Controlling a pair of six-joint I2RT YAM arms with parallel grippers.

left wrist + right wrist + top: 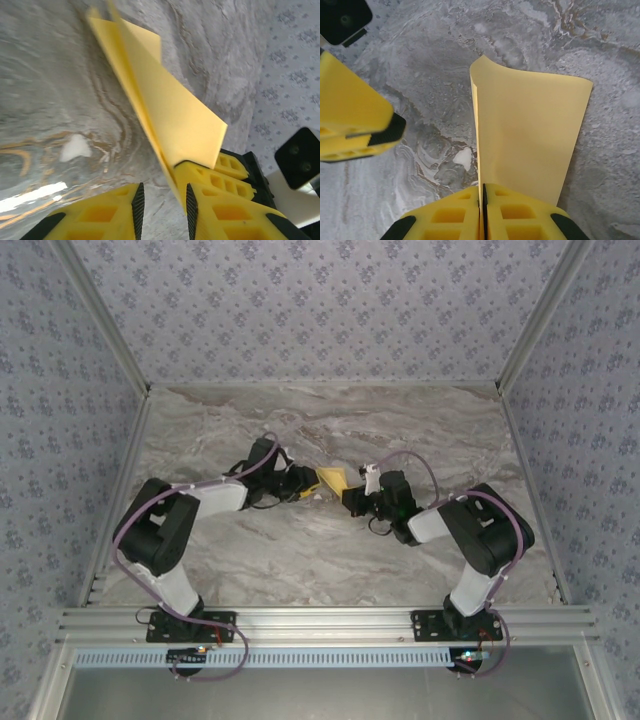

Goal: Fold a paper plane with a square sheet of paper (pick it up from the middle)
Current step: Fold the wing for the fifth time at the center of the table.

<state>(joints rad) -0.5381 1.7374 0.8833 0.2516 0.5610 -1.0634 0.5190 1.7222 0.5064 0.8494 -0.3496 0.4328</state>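
Early yet, I reckon: square sheet of paper (530,135) only doubled over, centre frame. Right gripper (484,195) pinches it; left gripper (164,200) parted, empty. Nose, wings not yet made.

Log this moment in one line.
paper: folded, over table | right gripper: shut on paper's fold | left gripper: jaws apart, beside paper, not gripping
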